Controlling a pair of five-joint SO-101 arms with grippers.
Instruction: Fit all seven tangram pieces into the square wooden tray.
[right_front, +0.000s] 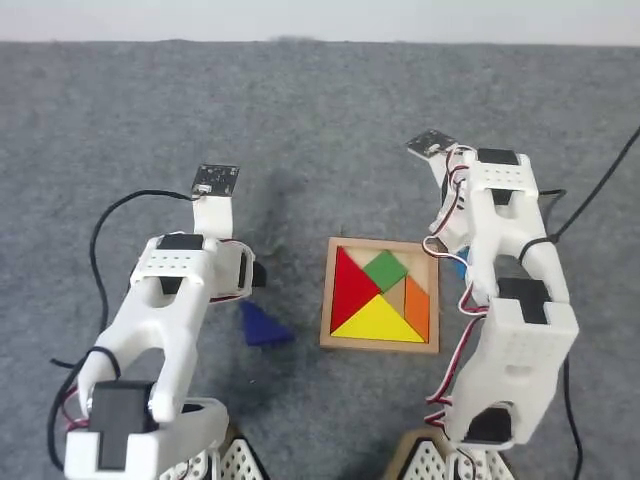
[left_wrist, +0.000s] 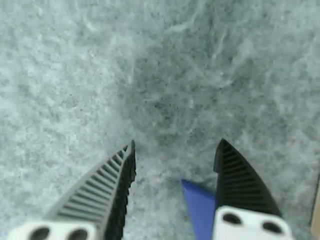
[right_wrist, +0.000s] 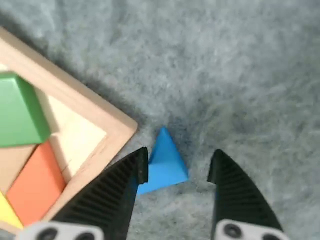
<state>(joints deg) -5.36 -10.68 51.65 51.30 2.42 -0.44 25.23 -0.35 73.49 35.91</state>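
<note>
Grey felt table (right_front: 200, 110), pale wall (right_front: 320, 18) behind.

— What lies on the grey table (right_front: 300, 130)?
— A tray (right_front: 380, 242), toward the front edge. A dark blue triangle (right_front: 262, 326) lies left of it, apart; a light blue triangle (right_wrist: 164, 165) just beside its far right corner.

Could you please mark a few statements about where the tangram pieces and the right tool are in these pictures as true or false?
1. The dark blue triangle lies on the carpet, outside the wooden tray. True.
2. The right tool is shut on the light blue triangle. False: the tool is open, and the triangle lies on the carpet by the tray's corner.
3. The green piece sits inside the tray. True.
4. The yellow triangle lies on the carpet beside the tray. False: it sits inside the tray, next to the red triangle.
</note>
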